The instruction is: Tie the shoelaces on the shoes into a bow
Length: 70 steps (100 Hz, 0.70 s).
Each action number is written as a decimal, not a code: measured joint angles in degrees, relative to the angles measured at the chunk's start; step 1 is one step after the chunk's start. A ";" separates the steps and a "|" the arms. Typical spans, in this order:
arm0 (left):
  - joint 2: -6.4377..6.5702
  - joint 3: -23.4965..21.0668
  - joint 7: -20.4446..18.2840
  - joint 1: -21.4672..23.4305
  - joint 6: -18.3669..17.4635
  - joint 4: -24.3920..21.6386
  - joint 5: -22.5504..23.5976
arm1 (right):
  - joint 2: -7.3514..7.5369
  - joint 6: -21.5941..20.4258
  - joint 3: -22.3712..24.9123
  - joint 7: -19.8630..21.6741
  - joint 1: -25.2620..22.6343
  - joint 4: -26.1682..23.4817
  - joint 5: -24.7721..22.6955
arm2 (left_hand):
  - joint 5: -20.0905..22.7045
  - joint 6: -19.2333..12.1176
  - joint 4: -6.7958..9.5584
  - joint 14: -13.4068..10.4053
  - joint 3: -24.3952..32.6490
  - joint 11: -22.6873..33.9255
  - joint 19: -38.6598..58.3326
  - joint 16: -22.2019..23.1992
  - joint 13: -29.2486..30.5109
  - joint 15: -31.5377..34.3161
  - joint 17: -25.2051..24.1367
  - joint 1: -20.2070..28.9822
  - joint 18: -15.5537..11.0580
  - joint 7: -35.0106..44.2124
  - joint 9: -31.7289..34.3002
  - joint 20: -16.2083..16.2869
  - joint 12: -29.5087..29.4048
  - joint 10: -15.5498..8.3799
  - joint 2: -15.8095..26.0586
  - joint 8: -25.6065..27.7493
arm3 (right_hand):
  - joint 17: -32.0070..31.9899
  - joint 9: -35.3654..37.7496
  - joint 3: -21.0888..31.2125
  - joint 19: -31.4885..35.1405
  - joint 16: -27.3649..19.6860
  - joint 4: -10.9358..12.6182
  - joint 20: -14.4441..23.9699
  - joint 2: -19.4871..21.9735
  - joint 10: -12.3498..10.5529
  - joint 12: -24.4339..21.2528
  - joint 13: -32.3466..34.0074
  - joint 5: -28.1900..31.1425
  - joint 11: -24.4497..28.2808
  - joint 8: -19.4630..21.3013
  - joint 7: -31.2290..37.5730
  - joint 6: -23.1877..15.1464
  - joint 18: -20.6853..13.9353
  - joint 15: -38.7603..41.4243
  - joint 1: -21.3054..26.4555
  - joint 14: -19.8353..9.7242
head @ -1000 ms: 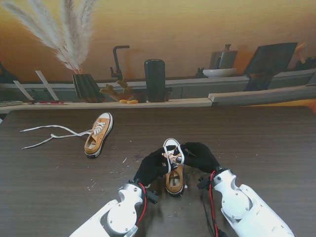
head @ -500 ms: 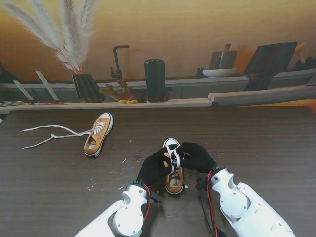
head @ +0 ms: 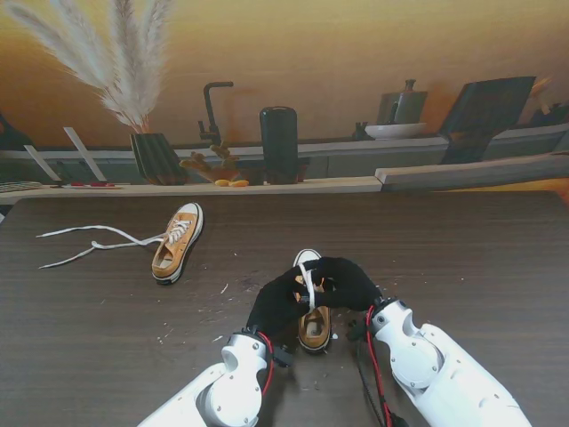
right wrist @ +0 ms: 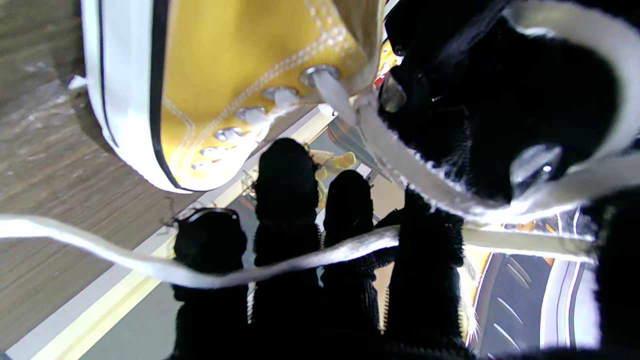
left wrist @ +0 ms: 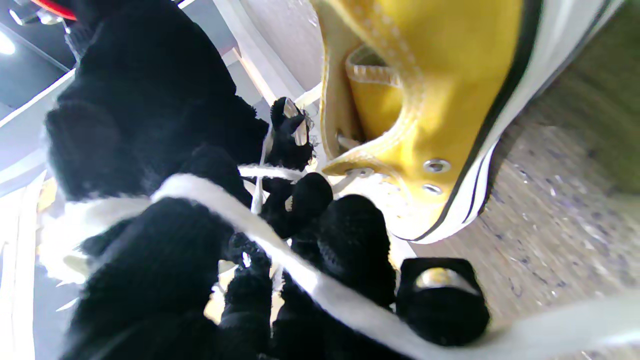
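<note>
A yellow sneaker [head: 312, 327] with a white toe cap stands near me at the table's middle, toe pointing away. Both black-gloved hands meet over its tongue: my left hand [head: 277, 304] and my right hand [head: 349, 283], each closed on a white lace [head: 310, 289]. In the left wrist view the lace [left wrist: 280, 260] runs across the fingers [left wrist: 350, 240] beside the yellow sneaker [left wrist: 425, 100]. The right wrist view shows the lace [right wrist: 310, 257] draped over the fingers [right wrist: 287, 200], with another strand rising to the eyelets [right wrist: 280, 95]. A second yellow sneaker [head: 177, 242] lies farther left, its laces [head: 89, 242] loose.
Along the table's far edge stand a ribbed dark vase [head: 157, 157] with pampas grass, a black cylinder [head: 279, 145] and small yellow figures [head: 216, 167]. Small crumbs dot the dark wooden table [head: 462, 249] near the shoes.
Both hands have drawn closer together over the near shoe's tongue and now overlap. The lace loop that lay open over the toe has shrunk under the fingers. The far shoe is unmoved.
</note>
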 measured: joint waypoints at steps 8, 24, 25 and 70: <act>0.00 0.03 -0.01 0.01 0.16 0.00 0.00 | -0.02 0.10 -0.43 0.46 0.25 0.21 1.33 | -0.31 0.03 0.00 0.17 0.61 -0.01 -0.01 0.00 0.00 0.00 0.00 0.68 0.01 -0.29 0.01 0.00 0.42 0.00 0.00 -0.04 | -0.68 -0.92 -1.02 -0.70 0.57 0.09 0.44 -0.73 0.47 -0.12 -0.86 0.09 -0.04 0.00 0.81 0.36 0.00 -0.54 3.55 0.00; 0.03 0.17 -0.08 -0.06 0.27 0.11 0.23 | -0.16 0.49 -0.85 3.47 0.31 0.29 8.05 | -0.37 0.03 0.00 0.17 0.98 -0.11 -0.03 0.00 0.00 0.00 0.00 1.37 0.02 -0.83 0.01 0.01 0.46 0.00 0.00 -0.07 | -2.08 -0.95 -6.55 -1.99 1.19 -0.50 1.50 -2.93 0.70 -0.66 -1.54 0.51 -0.01 -8.14 8.80 0.61 0.00 -1.21 12.50 0.00; 0.03 0.18 -0.09 -0.06 0.27 0.12 0.25 | -0.17 0.52 -0.85 3.76 0.31 0.28 8.52 | -0.38 0.03 0.00 0.17 0.98 -0.12 -0.03 0.00 0.00 0.00 0.00 1.37 0.02 -0.84 0.00 0.01 0.46 0.00 0.00 -0.07 | -2.15 -0.96 -5.44 -2.01 1.20 -1.16 1.54 -3.55 0.72 -0.66 -1.54 0.32 -0.01 -8.94 10.06 0.61 0.00 -1.21 12.53 0.00; 0.07 -0.06 -0.93 0.26 0.11 -0.16 0.05 | -0.89 4.13 0.80 5.07 -1.65 -2.48 12.24 | -1.22 0.01 0.00 2.15 1.36 -0.77 -2.04 0.11 -3.54 -2.08 -5.68 1.90 2.58 -1.24 -1.14 3.27 0.50 -0.01 -0.57 -0.16 | -4.44 -4.61 27.61 -2.19 1.24 -12.50 2.23 -11.14 2.30 -1.50 -4.41 -0.55 0.16 -1.37 21.30 4.17 0.00 -1.24 12.58 0.00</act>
